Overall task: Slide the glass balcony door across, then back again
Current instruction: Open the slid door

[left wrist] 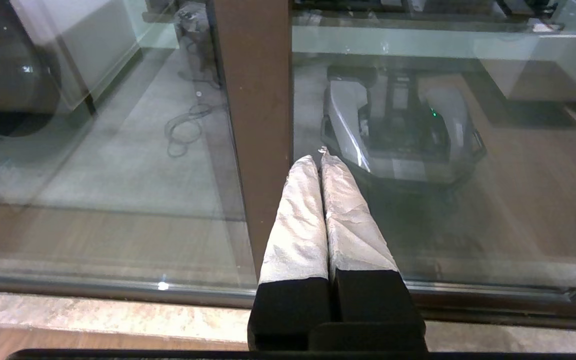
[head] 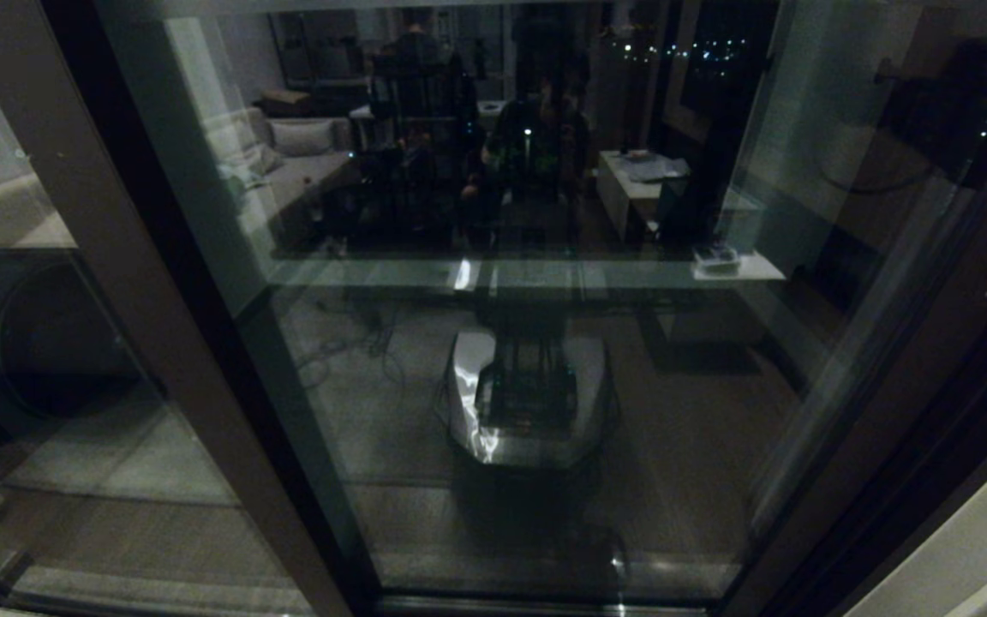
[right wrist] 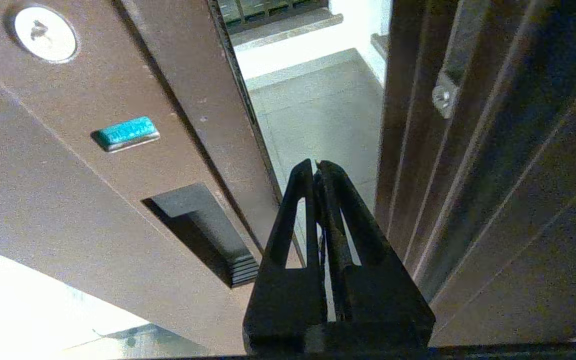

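Room: dim night interior, floor-to-ceiling glazing ahead.
Door: glass balcony door (right wrist: 118,165) stile just beside right end effector (right wrist: 318,167), slot handle (right wrist: 203,230) and round lock (right wrist: 44,33) on its face; narrow gap open to jamb (right wrist: 468,150).
Right end effector: fingers pressed together, empty, aimed into gap.
Left end effector (left wrist: 318,159): closed, idle, near plain stile (left wrist: 253,100).
Advice: press flat on stile edge, push along track.
Containers: none visible.

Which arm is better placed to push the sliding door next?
Right: the right gripper, shut, sits in the gap beside the glass balcony door's handle edge. The left gripper, shut, faces a plain stile.
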You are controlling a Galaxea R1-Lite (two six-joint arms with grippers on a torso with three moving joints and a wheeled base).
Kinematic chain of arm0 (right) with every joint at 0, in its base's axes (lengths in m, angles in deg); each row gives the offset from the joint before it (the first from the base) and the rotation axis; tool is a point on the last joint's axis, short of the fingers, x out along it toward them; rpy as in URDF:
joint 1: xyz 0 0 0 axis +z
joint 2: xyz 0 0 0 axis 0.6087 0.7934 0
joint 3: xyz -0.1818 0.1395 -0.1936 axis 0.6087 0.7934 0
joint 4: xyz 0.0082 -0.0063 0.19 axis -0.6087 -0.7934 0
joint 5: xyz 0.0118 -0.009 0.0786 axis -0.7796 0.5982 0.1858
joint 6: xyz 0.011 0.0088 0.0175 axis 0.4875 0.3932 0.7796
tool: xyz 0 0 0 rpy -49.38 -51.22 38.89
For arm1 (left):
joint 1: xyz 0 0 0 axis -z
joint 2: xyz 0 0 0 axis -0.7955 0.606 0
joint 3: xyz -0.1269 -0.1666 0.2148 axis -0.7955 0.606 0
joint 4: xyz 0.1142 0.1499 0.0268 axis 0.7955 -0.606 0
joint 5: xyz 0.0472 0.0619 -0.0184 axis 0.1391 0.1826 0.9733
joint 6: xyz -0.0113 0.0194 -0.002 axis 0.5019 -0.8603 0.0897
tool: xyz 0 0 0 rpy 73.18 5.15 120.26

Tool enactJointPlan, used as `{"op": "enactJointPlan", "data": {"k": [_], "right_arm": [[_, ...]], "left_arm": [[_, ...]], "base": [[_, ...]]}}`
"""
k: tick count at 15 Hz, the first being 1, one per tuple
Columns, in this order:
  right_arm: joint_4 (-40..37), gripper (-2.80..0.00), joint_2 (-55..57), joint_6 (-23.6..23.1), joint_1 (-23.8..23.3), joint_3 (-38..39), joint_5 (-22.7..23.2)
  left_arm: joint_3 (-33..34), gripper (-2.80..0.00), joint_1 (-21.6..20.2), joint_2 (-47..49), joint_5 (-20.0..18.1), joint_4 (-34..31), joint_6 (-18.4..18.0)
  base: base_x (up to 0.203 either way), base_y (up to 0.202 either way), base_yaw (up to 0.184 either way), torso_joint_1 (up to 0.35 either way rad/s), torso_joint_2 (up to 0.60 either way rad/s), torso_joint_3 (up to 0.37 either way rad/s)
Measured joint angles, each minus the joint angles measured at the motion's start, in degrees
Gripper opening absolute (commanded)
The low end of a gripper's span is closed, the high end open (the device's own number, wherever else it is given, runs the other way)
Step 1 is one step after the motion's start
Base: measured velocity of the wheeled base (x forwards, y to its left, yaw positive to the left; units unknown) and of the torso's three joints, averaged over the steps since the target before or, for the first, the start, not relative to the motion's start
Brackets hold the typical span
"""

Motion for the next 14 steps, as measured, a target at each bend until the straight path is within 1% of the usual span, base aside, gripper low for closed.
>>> {"op": "enactJointPlan", "data": {"k": [8,14], "right_arm": [[-0.1,-2.80,-0.9,-0.1,1.5,1.2,0.7],[0.0,-2.80,-2.4,0.0,3.8,3.2,0.7]], "left_arm": [[0.0,-2.80,0.0,0.0,0.0,0.0,0.0],[0.0,-2.80,0.0,0.0,0.0,0.0,0.0]], "base": [[0.000,0.000,0.000,0.000,0.00,0.000],[0.000,0.000,0.000,0.000,0.00,0.000]]}}
